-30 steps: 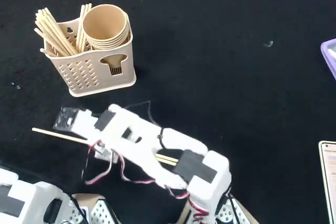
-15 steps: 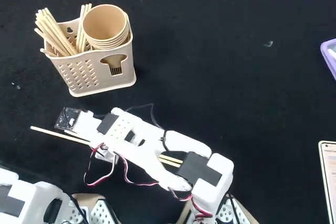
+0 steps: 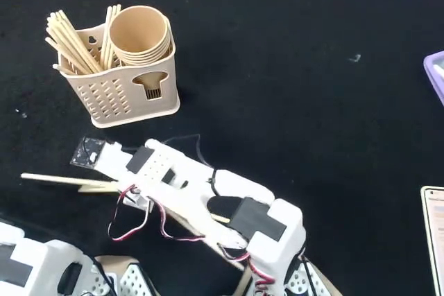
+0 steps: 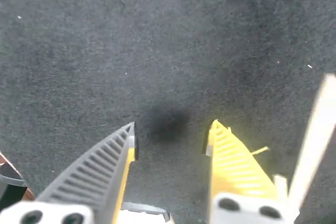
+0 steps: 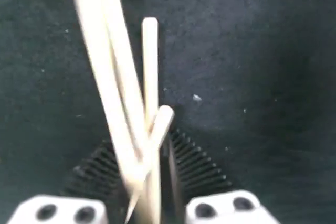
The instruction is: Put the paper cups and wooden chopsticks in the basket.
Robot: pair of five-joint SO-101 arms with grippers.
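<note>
A beige perforated basket (image 3: pixel 118 95) stands at the back left, holding stacked paper cups (image 3: pixel 139 32) and a bunch of wooden chopsticks (image 3: pixel 69 43). In front of it, low over the black cloth, my right gripper (image 5: pixel 157 145) is shut on a few loose chopsticks (image 3: pixel 59 180) that stick out to the left; those chopsticks (image 5: pixel 113 87) cross one another between the black fingers. My left gripper (image 4: pixel 172 127) hangs open above bare cloth, and a chopstick (image 4: pixel 317 129) lies just beside its yellow finger. The left arm's base (image 3: pixel 35 268) sits at the front left corner.
A purple object (image 3: pixel 436 74) and a white card (image 3: pixel 433 230) lie at the table's right edge. A small speck (image 3: pixel 354 58) sits on the cloth at the back right. The right arm's white body (image 3: pixel 208 202) stretches across the front middle.
The chopsticks in my right gripper have slid further left and fanned apart, their rear ends swinging toward the front. The right arm shifted slightly; the basket stayed put.
</note>
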